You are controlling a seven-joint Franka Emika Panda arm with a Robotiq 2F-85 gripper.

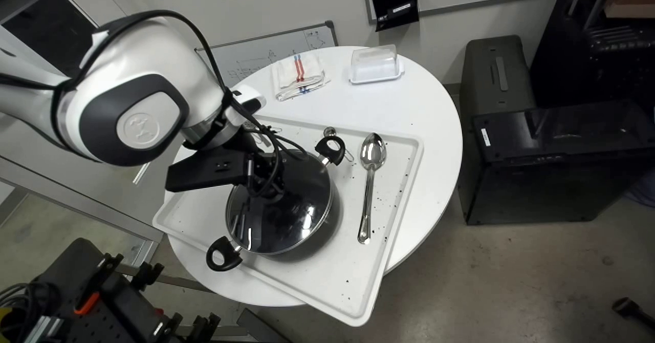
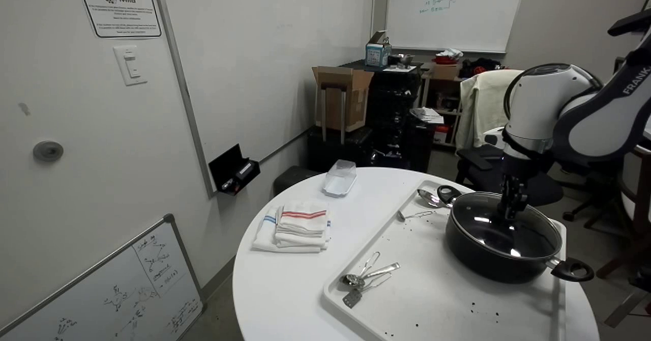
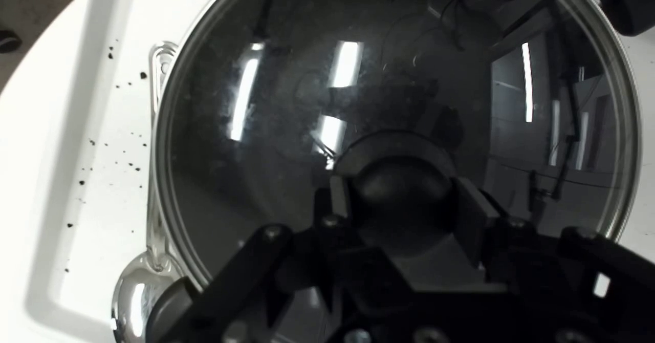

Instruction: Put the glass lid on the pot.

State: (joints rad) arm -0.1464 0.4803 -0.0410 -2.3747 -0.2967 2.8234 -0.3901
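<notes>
Glass lid (image 3: 276, 138) found on the pot (image 2: 488, 264); rims look matched where visible, so placing is judged nearly done. Lid's knob (image 3: 404, 194) gripped from both sides by the fingers (image 3: 471, 222), presumably because nothing else on the smooth dome can be pinched. Wrist (image 2: 520, 168) pointed downward over the pot, likely so the glass can be set level. Whether weight is borne wholly by the pot cannot be told. Metal spoon (image 1: 368, 192) laid near the pot, not touching, on the tray (image 2: 407, 290); the worktop (image 2: 285, 280) is probably spared dark specks (image 3: 143, 75) by it. Next called for: fingers parted fully, then raised straight, lest the lid be dragged.
</notes>
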